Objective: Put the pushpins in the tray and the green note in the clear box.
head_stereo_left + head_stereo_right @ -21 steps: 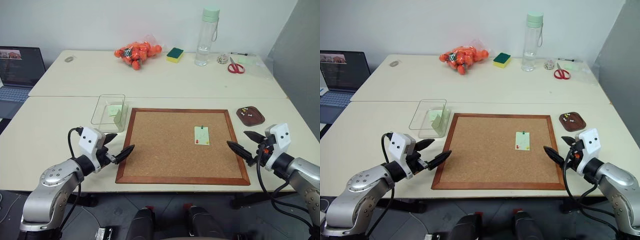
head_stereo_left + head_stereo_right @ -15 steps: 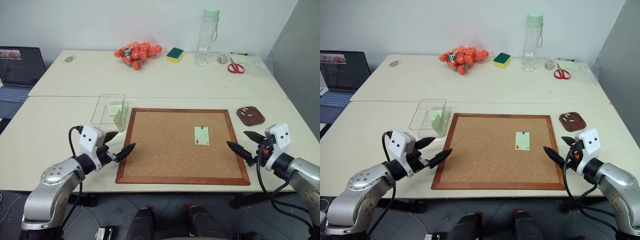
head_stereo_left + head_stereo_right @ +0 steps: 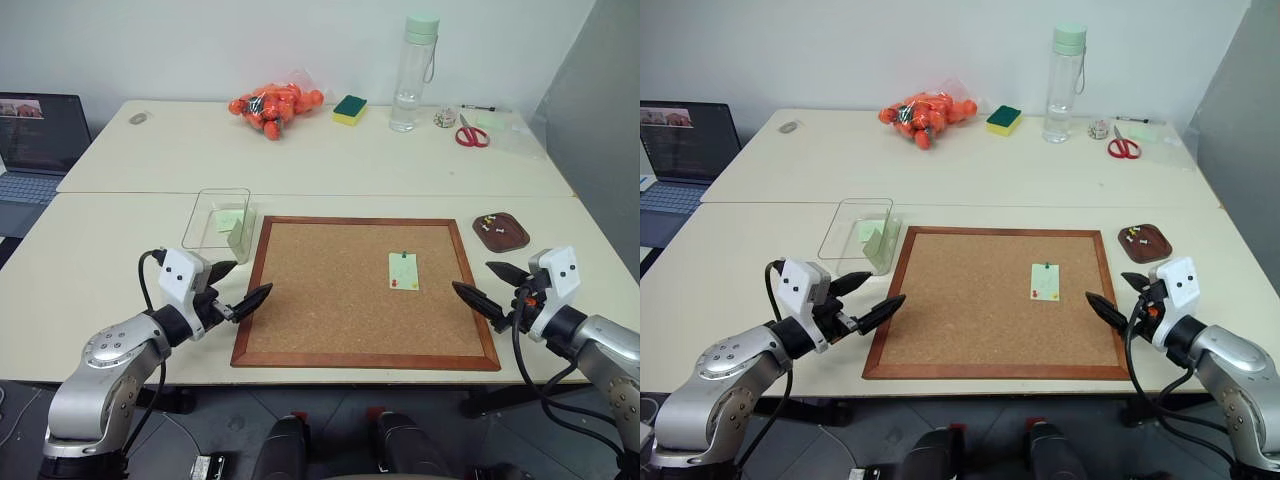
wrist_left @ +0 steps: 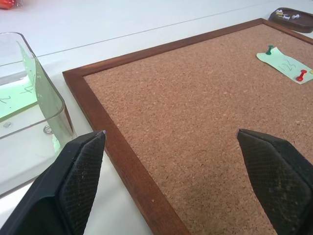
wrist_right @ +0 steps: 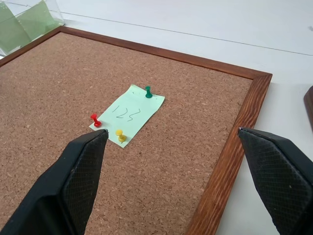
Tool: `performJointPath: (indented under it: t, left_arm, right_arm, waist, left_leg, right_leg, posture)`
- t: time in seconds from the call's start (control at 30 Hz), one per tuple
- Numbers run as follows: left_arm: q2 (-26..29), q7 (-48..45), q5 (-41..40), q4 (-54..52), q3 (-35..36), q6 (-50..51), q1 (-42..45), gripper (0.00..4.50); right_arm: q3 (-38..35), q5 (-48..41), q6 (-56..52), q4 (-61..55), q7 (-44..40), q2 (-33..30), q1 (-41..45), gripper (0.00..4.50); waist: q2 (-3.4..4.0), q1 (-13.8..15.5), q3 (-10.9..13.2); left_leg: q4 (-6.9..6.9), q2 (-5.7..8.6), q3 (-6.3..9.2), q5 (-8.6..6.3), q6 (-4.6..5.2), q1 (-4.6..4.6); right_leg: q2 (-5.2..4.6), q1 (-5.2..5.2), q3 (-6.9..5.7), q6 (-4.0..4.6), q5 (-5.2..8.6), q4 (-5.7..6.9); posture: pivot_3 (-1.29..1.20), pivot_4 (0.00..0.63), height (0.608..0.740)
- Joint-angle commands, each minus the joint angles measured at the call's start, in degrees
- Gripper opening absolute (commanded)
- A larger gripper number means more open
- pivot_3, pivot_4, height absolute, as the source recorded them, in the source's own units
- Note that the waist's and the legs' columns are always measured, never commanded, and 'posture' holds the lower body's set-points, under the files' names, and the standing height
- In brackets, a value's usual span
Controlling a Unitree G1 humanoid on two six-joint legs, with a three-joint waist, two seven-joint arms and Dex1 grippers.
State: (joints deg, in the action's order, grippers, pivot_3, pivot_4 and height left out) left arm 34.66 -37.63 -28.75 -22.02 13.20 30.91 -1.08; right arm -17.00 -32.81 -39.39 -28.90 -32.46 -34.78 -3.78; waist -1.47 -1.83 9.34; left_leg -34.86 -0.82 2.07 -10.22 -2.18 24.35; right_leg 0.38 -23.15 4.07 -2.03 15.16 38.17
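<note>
Both grippers hover just above the table with jaws spread wide and nothing between them. Taking the corkboard [image 3: 366, 291] as the landmark: the left gripper [image 3: 238, 289] sits at the board's left edge, near its front left corner, with its fingers reaching toward the wooden frame. The right gripper [image 3: 490, 289] sits at the board's right edge, near the front right corner, with one finger over the frame.

The green note [image 3: 403, 270] lies flat on the cork, right of the board's centre and nearer the right gripper than the left. It is well apart from both. Handwriting reading "123" is visible on it in the right wrist view.

Three pushpins hold the note to the board. The green pushpin [image 5: 148, 91] stands at the note's far edge. The red pushpin [image 5: 96, 120] and the yellow pushpin [image 5: 120, 135] stand at the near edge, the edge facing the right gripper. In the right wrist view the note lies ahead of the gripper, between the lines of its two fingers.

The tray [image 3: 501, 232] rests on the table just beyond the board's far right corner, ahead of the right gripper. It contains several small pins.

The clear box [image 3: 218, 220] rests on the table just beside the board's far left corner, ahead of the left gripper. It contains green paper slips, one leaning against the wall nearest the board.
</note>
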Motion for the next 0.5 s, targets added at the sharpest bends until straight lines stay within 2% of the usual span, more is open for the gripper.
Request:
performJointPath:
  t: [0.03,0.2,0.33,0.5]
  left_arm:
    - [0.37,-0.49,-0.87,-0.61,0.60,-0.34,1.15,4.46]
    - [0.12,-2.45,-0.18,-0.44,-2.57,-1.41,2.80,4.46]
    - [-1.02,-4.25,-2.54,0.31,-2.86,-1.58,5.42,3.76]
    - [-2.10,-6.32,-0.58,1.59,-7.05,-3.38,7.58,2.80]
  right_arm:
    - [-0.42,-0.65,1.34,-1.16,-0.33,0.21,0.16,4.50]
    - [0.89,-0.17,2.10,-0.62,-1.49,-0.22,0.58,4.50]
    - [1.82,0.61,3.54,1.43,-2.47,-0.47,2.05,4.50]
    - [4.02,2.35,6.07,4.58,-3.25,-0.03,4.10,4.50]
  waist:
    - [0.00,0.00,0.00]
    - [0.00,0.04,0.00]
    - [0.00,0.01,0.00]
    - [0.00,-0.02,0.00]
  left_leg:
    - [0.00,0.00,0.00,0.00,0.00,0.00]
    - [0.00,0.01,0.00,0.00,0.00,0.00]
    - [-0.01,0.03,-0.01,0.00,0.00,0.00]
    - [0.00,0.08,-0.01,0.00,0.00,0.00]
  right_leg:
    - [0.00,0.00,0.00,0.00,0.00,0.00]
    - [0.00,0.00,0.00,0.00,0.00,0.00]
    - [0.00,0.00,0.00,0.00,0.00,0.00]
    - [0.04,0.00,0.00,0.00,0.00,0.00]
  posture:
    - [0.00,0.150,0.740]
    - [0.00,0.150,0.740]
    - [0.00,0.150,0.740]
    - [0.00,0.150,0.740]
